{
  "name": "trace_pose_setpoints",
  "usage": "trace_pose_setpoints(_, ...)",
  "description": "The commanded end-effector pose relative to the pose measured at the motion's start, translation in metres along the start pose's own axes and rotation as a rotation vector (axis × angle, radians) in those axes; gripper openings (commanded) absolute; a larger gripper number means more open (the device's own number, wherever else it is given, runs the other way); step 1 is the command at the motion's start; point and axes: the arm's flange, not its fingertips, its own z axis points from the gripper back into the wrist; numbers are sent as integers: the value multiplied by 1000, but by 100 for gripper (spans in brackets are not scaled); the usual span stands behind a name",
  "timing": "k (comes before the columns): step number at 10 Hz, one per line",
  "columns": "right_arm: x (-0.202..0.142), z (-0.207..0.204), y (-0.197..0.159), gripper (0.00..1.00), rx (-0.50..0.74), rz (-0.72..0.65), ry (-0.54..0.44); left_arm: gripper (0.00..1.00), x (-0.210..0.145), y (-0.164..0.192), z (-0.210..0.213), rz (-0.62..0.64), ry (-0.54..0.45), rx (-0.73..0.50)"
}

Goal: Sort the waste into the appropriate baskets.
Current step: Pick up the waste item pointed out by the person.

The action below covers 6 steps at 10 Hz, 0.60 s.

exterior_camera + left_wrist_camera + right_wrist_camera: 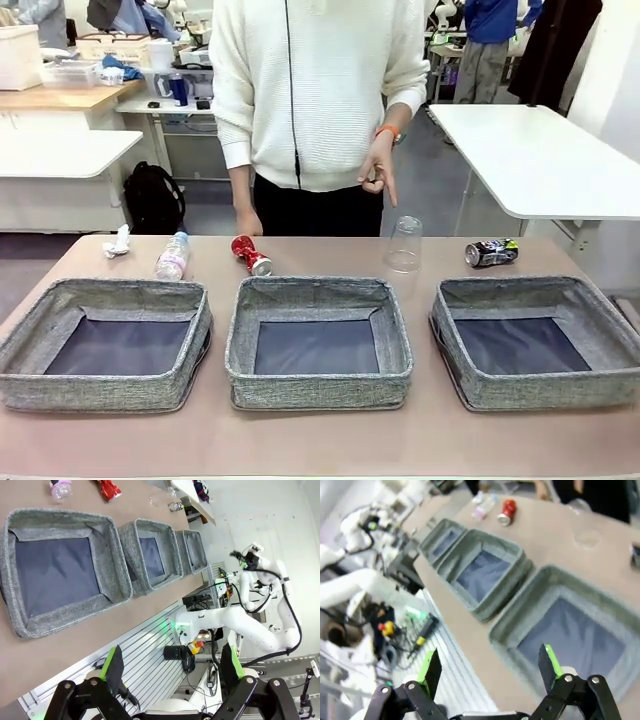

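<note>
While a person (320, 90) in a white jumper stands at the far side of the brown table (320, 440), the waste lies in a row on the table top, behind three grey baskets. The left basket (100, 385), the middle basket (320, 385) and the right basket (550, 385) sit side by side near the robot's edge. Each one shows its dark floor.

From the robot's left, the crumpled white paper (118, 242) comes first. The small clear bottle with pink label (172, 256) lies near it, behind the left basket. The crushed red can (251, 254) lies just behind the far left corner of the middle basket. A clear plastic cup (403, 245) stands behind the far right corner of the same basket, and it looks to be mouth down. The crushed black can (491, 252) lies on its side behind the right basket. All five bits are out on the table and apart from each other.

The person's hand (379, 172) hangs in the air above the cup, pointing down, with an orange band (388, 131) at the wrist.

The left gripper (172, 672) has its two green-padded fingers (114, 666) wide apart. It is out past the table's near edge, by the left basket. The right gripper (490, 675) is spread wide too, near the right basket. That picture is blurry.
</note>
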Motion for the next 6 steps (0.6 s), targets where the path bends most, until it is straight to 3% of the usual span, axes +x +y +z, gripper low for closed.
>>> trace_pose_setpoints(1,50,-25,-53,100,13,304,-91,100,2,-2,1,-23,-8,-12)
trace_pose_setpoints(2,67,-42,-65,100,65,487,-185,100,2,-2,1,-23,-8,-12)
trace_pose_setpoints(3,63,-50,-61,100,-6,557,-163,100,2,-2,1,-23,-8,-12)
trace_pose_setpoints(4,60,-46,-32,100,13,309,-39,100,2,-2,1,-23,-8,-12)
trace_pose_setpoints(6,60,-46,-32,100,13,309,-39,100,2,-2,1,-23,-8,-12)
